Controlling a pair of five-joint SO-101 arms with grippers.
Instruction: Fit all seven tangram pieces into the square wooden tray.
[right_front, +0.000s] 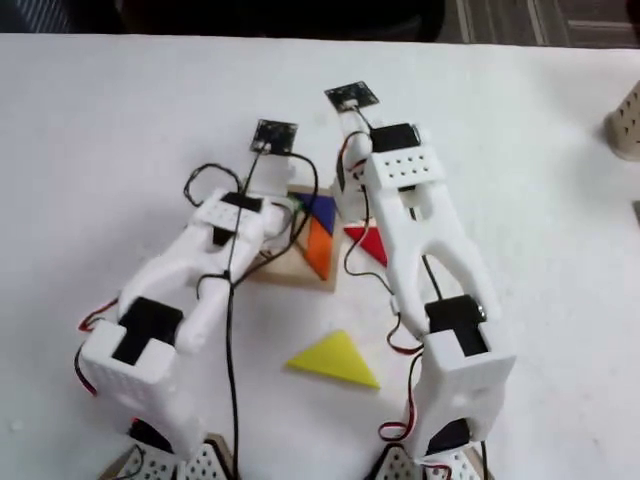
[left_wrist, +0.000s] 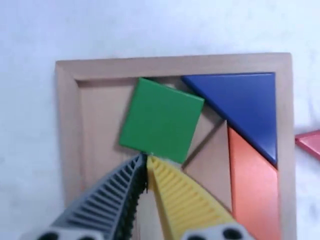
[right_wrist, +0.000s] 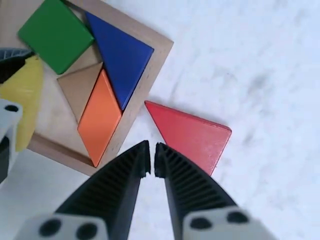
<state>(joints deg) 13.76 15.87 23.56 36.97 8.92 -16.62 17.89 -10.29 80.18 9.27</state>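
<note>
Both the left gripper (left_wrist: 146, 165) and right gripper (right_wrist: 152, 152) are closed, holding nothing. The red triangle (right_wrist: 192, 132) looks flat, hard and light; pinch its edges.

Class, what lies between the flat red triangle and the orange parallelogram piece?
The square wooden tray's rim and a sliver of white table, shown in the right wrist view.
</note>
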